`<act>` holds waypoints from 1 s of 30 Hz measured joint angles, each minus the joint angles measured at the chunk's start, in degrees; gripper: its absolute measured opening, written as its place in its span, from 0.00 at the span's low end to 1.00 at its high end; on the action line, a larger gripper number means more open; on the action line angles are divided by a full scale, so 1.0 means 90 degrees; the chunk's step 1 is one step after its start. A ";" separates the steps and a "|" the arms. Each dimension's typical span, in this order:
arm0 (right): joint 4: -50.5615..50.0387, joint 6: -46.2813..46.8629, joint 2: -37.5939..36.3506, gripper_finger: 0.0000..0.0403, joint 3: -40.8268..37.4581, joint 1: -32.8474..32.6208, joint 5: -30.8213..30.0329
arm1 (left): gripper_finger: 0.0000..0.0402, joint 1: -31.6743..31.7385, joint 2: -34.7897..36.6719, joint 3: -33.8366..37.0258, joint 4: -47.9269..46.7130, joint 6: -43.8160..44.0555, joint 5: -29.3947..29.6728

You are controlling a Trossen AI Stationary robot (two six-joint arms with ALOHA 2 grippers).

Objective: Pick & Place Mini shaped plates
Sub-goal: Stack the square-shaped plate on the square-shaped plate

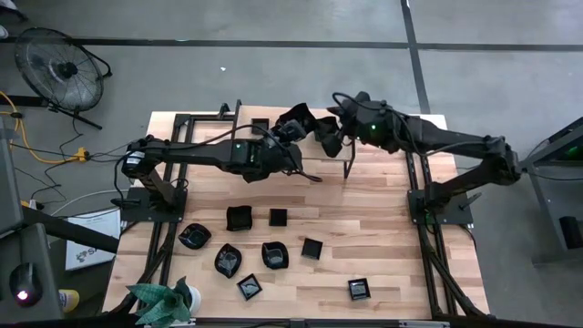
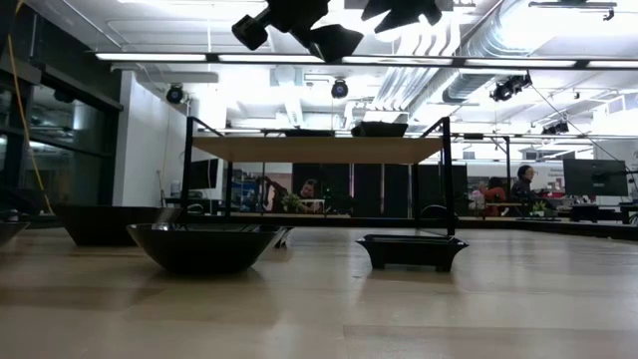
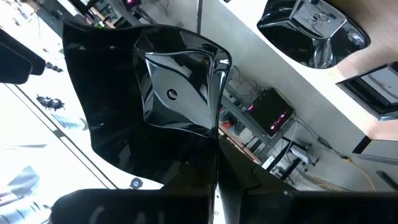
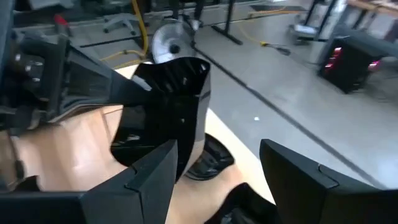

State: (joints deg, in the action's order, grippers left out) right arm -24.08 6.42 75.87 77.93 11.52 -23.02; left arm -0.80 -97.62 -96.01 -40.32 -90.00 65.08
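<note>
A broad strip of bare worktop point(image 1: 364, 196) was left between the two arms and the row of mini shaped plates point(image 1: 239, 218) set out nearer the front edge. The green plant point(image 1: 164, 301) was stood at the front left corner, and most of the plates were grouped near it; one square plate point(image 1: 359, 290) was placed well apart from them, toward the right.

The left end effector point(image 1: 290, 129) was raised above the far edge of the worktop, its fingers closed on a glossy black plate point(image 3: 177, 93). This held plate was carried on edge, clear of the worktop, with its hollow face turned toward the left wrist camera. Its long axis could not be determined.

The right end effector point(image 4: 217, 168) was positioned just beside the held plate, its fingers spread partly apart and nothing gripped between them.
</note>
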 joint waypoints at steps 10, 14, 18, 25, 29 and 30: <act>0.0155 -0.0100 0.0213 0.56 0.0000 0.0334 0.1001 | 0.00 0.0000 0.0000 0.0000 -0.0003 0.0000 -0.0012; 0.0143 -0.0153 0.0297 0.56 0.0000 0.0387 0.1112 | 0.00 0.0000 0.0000 0.0000 0.0013 -0.0002 -0.0046; 0.0203 -0.0170 0.0341 0.54 0.0000 0.0399 0.1061 | 0.00 0.0001 0.0000 0.0000 0.0039 -0.0024 -0.0163; 0.0224 -0.0219 0.0373 0.42 0.0000 0.0472 0.1126 | 0.00 0.0002 0.0000 0.0002 0.0040 -0.0024 -0.0261; 0.0229 -0.0280 0.0375 0.33 0.0000 0.0475 0.1063 | 0.00 0.0002 0.0000 0.0004 0.0042 -0.0024 -0.0338; 0.0229 -0.0306 0.0375 0.31 0.0000 0.0475 0.1063 | 0.00 0.0002 0.0000 0.0004 0.0043 -0.0024 -0.0338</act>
State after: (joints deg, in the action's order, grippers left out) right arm -22.02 3.66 79.24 77.93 15.79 -13.45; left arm -0.78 -97.62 -95.97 -39.93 -90.21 62.04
